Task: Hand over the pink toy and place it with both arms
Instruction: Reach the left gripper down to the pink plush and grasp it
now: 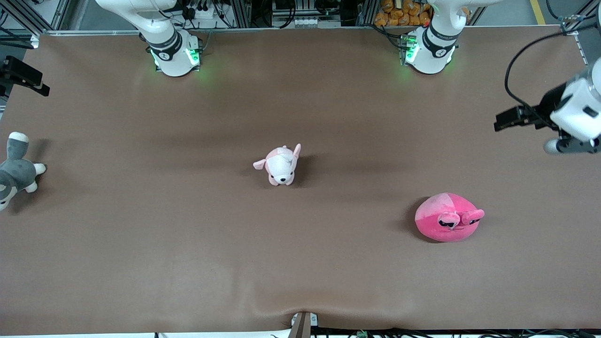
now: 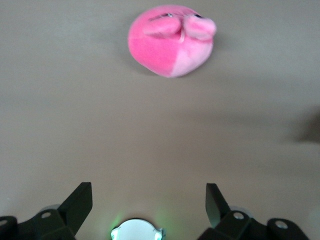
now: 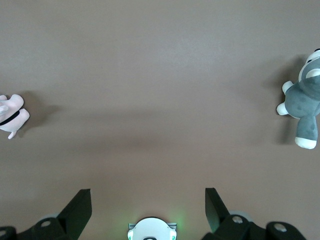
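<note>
The pink toy [image 1: 448, 218], a round hot-pink plush with a lighter patch and dark squinting eyes, lies on the brown table [image 1: 188, 244] toward the left arm's end. It also shows in the left wrist view [image 2: 170, 40], well away from the fingers. My left gripper [image 1: 509, 118] hangs high over the table at the left arm's end. It is open and empty [image 2: 148, 192]. My right gripper [image 1: 23, 75] is up at the right arm's end of the table, open and empty [image 3: 148, 197].
A pale pink-and-white puppy plush [image 1: 281, 165] stands mid-table, farther from the front camera than the pink toy; the right wrist view also shows it [image 3: 11, 116]. A grey-and-white plush animal [image 1: 16, 171] lies at the right arm's end of the table, also in the right wrist view [image 3: 302, 107].
</note>
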Controlling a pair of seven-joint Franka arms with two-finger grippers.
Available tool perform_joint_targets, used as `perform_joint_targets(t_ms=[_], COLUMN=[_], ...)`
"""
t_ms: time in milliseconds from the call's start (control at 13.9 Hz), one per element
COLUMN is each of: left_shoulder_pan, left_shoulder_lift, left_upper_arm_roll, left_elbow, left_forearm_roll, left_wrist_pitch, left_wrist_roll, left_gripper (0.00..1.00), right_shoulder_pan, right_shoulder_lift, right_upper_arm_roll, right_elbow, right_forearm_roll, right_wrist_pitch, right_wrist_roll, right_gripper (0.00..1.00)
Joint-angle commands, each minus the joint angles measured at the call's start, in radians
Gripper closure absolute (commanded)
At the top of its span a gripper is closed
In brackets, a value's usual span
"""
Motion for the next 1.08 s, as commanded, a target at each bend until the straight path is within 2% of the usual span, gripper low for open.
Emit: perform_joint_targets(t_ms=[0, 215, 431, 646, 1005], left_shoulder_pan=[0.016, 0.014, 0.014, 0.005, 0.016], left_shoulder_lift=[0.065, 0.112, 0.081, 0.081, 0.176], left_upper_arm_roll=[0.001, 0.001, -0.005, -0.01, -0.01], left_elbow=[0.014, -0.02, -0.178, -0.281, -0.284], left_forearm_roll=[0.007, 0.01, 0.01, 0.01, 0.001], left_wrist_pitch=[0.056, 0.11, 0.277, 0.399, 0.57], left_wrist_roll=[-0.133, -0.261, -0.374, -0.531, -0.927], left_gripper=[0.0, 0.0, 0.0, 0.0, 0.0], right_shoulder_pan=[-0.007, -0.012, -0.01, -0.01, -0.017], right_shoulder_lift=[0.011, 0.011, 0.011, 0.011, 0.034], right_upper_arm_roll=[0.002, 0.002, 0.002, 0.002, 0.002], right_elbow=[0.023, 0.021, 0.023, 0.023, 0.026], right_forearm_roll=[0.017, 0.017, 0.017, 0.017, 0.015], right_wrist_pitch=[-0.012, -0.014, -0.012, -0.012, -0.03], right_wrist_roll=[-0.007, -0.008, -0.007, -0.007, -0.008], right_gripper=[0.0, 0.0, 0.0, 0.0, 0.0])
